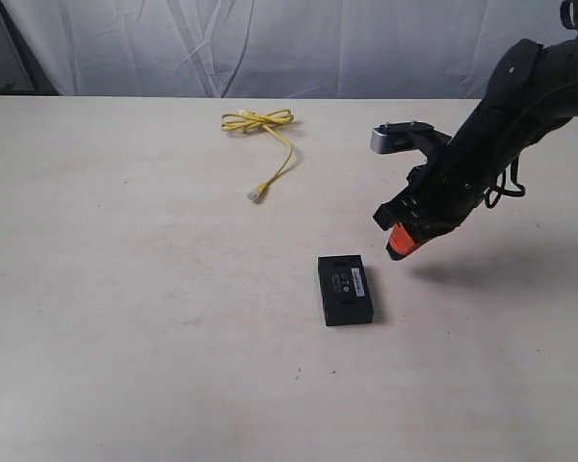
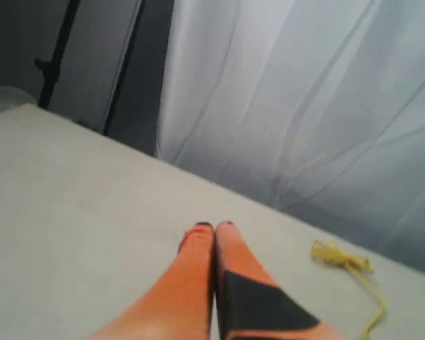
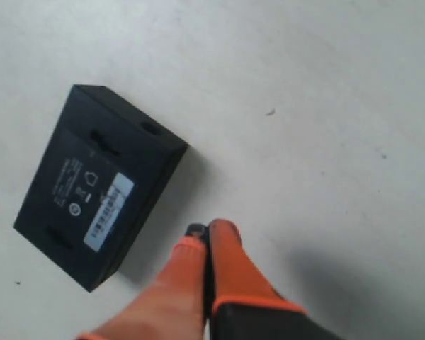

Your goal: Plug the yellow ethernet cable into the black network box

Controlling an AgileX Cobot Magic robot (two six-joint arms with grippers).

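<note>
The black network box (image 1: 345, 289) lies flat on the table, white label up; the right wrist view shows the box (image 3: 92, 188) with its label and a port in its side. My right gripper (image 1: 402, 243) hovers just right of the box and slightly above it; its orange fingers are pressed together and hold nothing, as the gripper (image 3: 207, 230) shows in its own view. The yellow ethernet cable (image 1: 261, 135) lies at the back of the table, loops bundled, one clear plug (image 1: 255, 194) pointing toward the front left. My left gripper (image 2: 214, 227) is shut and empty, with the cable (image 2: 343, 262) ahead of it.
A pale curtain (image 1: 270, 43) hangs behind the table's far edge. The right arm (image 1: 520, 106) reaches in from the upper right. The left arm does not show in the exterior view.
</note>
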